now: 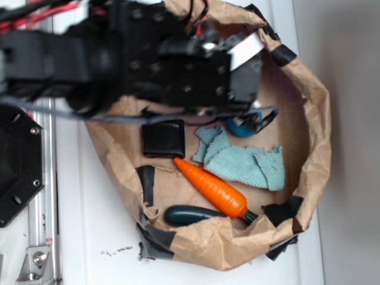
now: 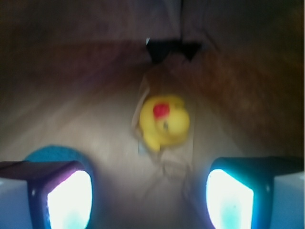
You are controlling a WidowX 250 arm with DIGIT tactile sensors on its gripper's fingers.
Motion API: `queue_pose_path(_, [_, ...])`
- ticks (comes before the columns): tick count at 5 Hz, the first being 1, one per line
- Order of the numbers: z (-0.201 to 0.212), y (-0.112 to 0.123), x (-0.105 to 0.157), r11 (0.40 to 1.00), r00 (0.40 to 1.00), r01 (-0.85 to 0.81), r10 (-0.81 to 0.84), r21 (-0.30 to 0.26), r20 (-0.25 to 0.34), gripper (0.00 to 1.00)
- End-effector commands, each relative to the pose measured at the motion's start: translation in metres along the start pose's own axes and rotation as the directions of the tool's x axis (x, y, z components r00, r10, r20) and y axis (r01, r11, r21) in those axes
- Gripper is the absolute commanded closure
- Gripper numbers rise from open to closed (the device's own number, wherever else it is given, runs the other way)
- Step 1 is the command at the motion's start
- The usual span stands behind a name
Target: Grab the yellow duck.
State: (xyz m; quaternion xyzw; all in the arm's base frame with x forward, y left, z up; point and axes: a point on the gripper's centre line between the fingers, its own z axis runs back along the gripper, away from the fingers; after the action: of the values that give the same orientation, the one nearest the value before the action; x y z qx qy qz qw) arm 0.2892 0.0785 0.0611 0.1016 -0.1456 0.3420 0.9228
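In the wrist view the yellow duck (image 2: 163, 121), glossy with a red-orange beak, lies on the brown paper floor ahead of my gripper (image 2: 150, 191). It sits roughly centred between the two fingers, beyond their tips and touching neither. The gripper is open, its bright pads (image 2: 69, 198) far apart with only bare paper between them. In the exterior view the black arm (image 1: 178, 65) hangs over the upper part of the paper bin and hides the duck.
A blue ball (image 1: 240, 126) lies just under the arm's end, and shows behind the left finger as the ball (image 2: 52, 153). An orange toy carrot (image 1: 211, 189), a light blue cloth (image 1: 243, 163), a black pad (image 1: 163, 138) and a dark green object (image 1: 190, 214) lie inside the crumpled paper wall (image 1: 309, 148).
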Motion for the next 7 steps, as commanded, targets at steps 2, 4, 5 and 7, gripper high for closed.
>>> queue_pose_path(2, [-0.004, 0.009, 0.036, 0.999, 0.999, -0.038, 0.038, -0.028, 0.006, 0.0])
queue_pose_path(4, [-0.017, 0.007, 0.03, 1.0, 1.0, 0.001, -0.001, -0.002, -0.015, 0.0])
queue_pose_path(5, [-0.027, 0.002, 0.016, 0.997, 0.995, 0.081, -0.082, -0.021, -0.049, 0.0])
queue_pose_path(7, [-0.042, 0.005, -0.002, 0.996, 0.99, 0.092, -0.094, -0.019, -0.104, 1.0])
